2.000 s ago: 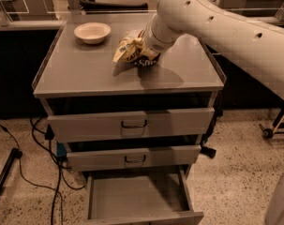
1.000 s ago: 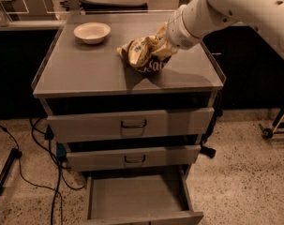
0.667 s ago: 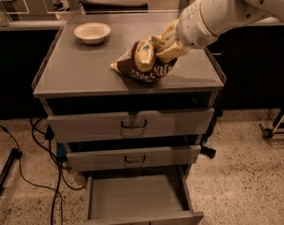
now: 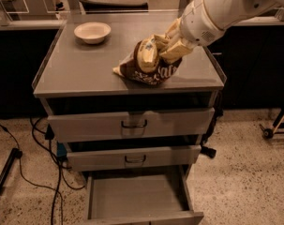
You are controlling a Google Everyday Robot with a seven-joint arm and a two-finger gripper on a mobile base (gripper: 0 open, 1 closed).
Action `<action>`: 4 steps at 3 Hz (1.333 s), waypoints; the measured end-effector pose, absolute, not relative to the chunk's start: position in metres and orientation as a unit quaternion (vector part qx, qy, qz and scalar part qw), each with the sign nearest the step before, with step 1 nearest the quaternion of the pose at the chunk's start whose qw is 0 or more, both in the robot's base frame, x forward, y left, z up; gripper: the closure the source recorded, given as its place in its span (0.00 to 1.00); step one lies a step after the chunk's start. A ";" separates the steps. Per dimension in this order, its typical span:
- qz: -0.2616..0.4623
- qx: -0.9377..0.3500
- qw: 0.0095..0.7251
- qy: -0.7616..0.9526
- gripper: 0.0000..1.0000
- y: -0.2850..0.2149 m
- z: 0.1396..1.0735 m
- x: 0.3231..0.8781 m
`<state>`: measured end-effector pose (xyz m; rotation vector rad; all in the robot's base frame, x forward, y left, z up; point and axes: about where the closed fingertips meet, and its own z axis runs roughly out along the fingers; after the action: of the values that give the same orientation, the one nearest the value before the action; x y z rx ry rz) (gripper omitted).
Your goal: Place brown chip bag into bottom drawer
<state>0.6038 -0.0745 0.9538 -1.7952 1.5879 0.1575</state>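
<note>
Three grey drawers are stacked in this cabinet. Going left to right: dark cables (image 4: 24, 165) trail over the speckled floor (image 4: 244, 172) at the cabinet's 9 o'clock side. On the grey cabinet top (image 4: 76, 71), a round cream bowl (image 4: 92, 32) sits up at about 10 o'clock, well apart from everything else. That leaves the front left of the top as bare surface.

The brown chip bag (image 4: 146, 71) is at roughly 4 o'clock on the top, close to the front edge. It's tilted, pale yellow end up and dark brown end down. Can't tell if its lower corner touches the surface or hangs just above it. There's white lettering on the brown part, but it's crumpled and I can't read a word.

The gripper (image 4: 168, 45) comes in from 2 o'clock on the white arm (image 4: 226, 6), its jaws clamped on the bag's upper yellow end.

Below, the top drawer (image 4: 132, 124) and middle drawer (image 4: 134, 158) are pushed in. The bottom drawer (image 4: 132, 196) is pulled out, with plain grey floor and low sides, directly below the front edge. Far right, a small caster (image 4: 268, 133) sits on the floor, well apart from the cabinet.
</note>
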 end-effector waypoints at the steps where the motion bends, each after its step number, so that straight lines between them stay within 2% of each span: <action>1: 0.075 -0.697 0.340 0.627 1.00 -0.080 0.962 0.584; 4: 0.105 -0.683 0.290 0.662 1.00 -0.109 1.009 0.445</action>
<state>0.4449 -0.1091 1.0092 -1.8218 1.7676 0.2793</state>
